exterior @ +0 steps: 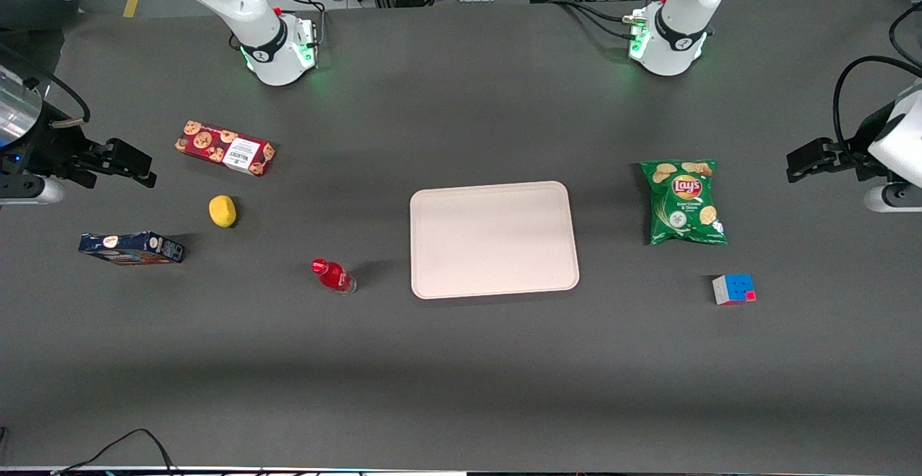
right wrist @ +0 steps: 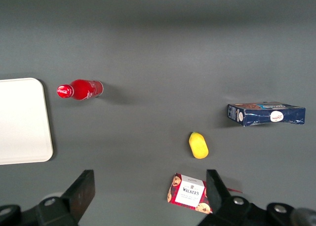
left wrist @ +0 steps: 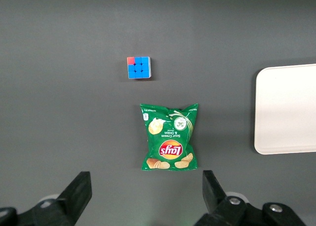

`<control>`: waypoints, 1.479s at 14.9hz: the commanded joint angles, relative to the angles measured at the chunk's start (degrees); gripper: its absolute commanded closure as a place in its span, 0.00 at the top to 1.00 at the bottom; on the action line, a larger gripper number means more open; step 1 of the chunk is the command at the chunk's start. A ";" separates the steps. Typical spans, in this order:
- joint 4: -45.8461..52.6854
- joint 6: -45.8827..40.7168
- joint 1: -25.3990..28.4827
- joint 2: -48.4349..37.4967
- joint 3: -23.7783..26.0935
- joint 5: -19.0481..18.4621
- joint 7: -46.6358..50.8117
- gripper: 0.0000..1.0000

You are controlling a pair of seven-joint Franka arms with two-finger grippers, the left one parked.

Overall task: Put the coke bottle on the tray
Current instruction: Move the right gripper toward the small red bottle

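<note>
The coke bottle [exterior: 333,276], small with a red cap and red label, lies on its side on the dark table beside the tray, toward the working arm's end; it also shows in the right wrist view [right wrist: 79,89]. The tray [exterior: 494,239] is large, pale pink-beige and empty, at the table's middle; its edge shows in the right wrist view [right wrist: 22,120] and the left wrist view [left wrist: 289,110]. My right gripper [exterior: 148,172] hovers open and empty above the working arm's end of the table, well away from the bottle. In the wrist view the gripper [right wrist: 150,196] has its jaws wide apart.
A red cookie box [exterior: 225,147] [right wrist: 190,192], a yellow lemon [exterior: 222,211] [right wrist: 198,145] and a dark blue box [exterior: 132,248] [right wrist: 265,114] lie near my gripper. A green chips bag [exterior: 683,202] and a colour cube [exterior: 734,289] lie toward the parked arm's end.
</note>
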 commanded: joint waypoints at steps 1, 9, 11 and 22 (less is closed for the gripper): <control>1.58 -0.35 0.31 0.65 0.63 -0.61 1.97 1.00; 1.66 -0.36 0.48 1.35 3.97 -0.96 1.88 1.00; 1.49 1.74 0.48 2.40 5.81 -0.43 2.06 1.00; 0.96 16.42 3.38 17.95 13.38 -4.20 16.12 1.00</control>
